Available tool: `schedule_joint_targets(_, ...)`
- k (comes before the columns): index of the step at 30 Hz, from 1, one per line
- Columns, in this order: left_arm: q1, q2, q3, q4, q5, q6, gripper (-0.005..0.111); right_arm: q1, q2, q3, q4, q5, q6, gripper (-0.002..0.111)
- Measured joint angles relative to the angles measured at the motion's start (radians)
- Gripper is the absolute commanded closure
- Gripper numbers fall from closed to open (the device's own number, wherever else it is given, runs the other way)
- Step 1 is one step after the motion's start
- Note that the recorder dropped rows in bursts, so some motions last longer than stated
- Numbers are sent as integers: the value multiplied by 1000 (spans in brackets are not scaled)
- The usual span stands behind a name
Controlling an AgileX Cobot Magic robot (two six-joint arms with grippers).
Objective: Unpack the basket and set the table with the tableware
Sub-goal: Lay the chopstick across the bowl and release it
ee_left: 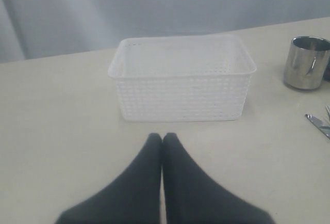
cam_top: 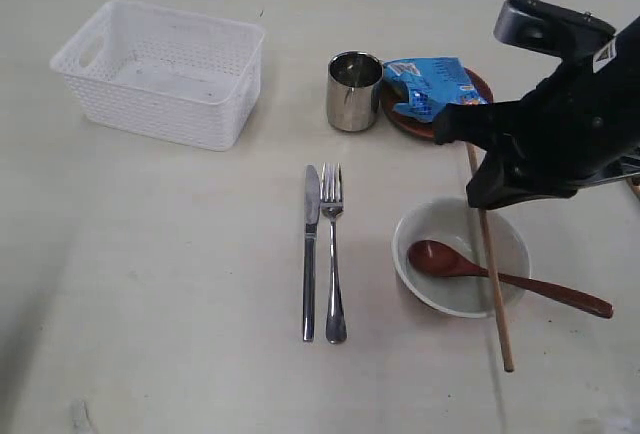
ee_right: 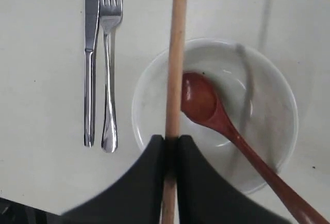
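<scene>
Closest to the front of the table (cam_top: 150, 284), a steel knife (cam_top: 310, 254) and fork (cam_top: 333, 254) lay side by side, just about touching, handles toward the near edge. Right of them sat the pale bowl (cam_top: 450, 296) with the reddish-brown wooden spoon (cam_top: 435, 256) in it, its head down inside and its handle sticking out over the rim to the right.

A wooden chopstick (cam_top: 495, 289) ran across the right part of the bowl, its near tip past the bowl's front rim. The right gripper (ee_right: 171, 141) had its fingers squeezed onto that chopstick, pinching it above the bowl. I couldn't tell if the tip touched the table.

Further back stood the steel cup (cam_top: 354, 92), upright, right beside a small reddish-brown plate (cam_top: 415, 130) with a blue snack packet (cam_top: 430, 87) lying on it.

Far left at the back was the white basket (cam_top: 160, 119), well apart from everything else. The left gripper (ee_left: 162, 139) faced its long side, fingers pressed together with nothing between them.
</scene>
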Motion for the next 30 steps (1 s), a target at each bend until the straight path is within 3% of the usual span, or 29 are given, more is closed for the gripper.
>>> schedule_joint_targets(25, 0, 0, 0, 0, 0, 0, 107, 0, 114, 146, 76, -207, -91, 109)
schedule_joint_targets(30, 0, 0, 0, 0, 0, 0, 107, 36, 117, 146, 72, -214, -118, 109)
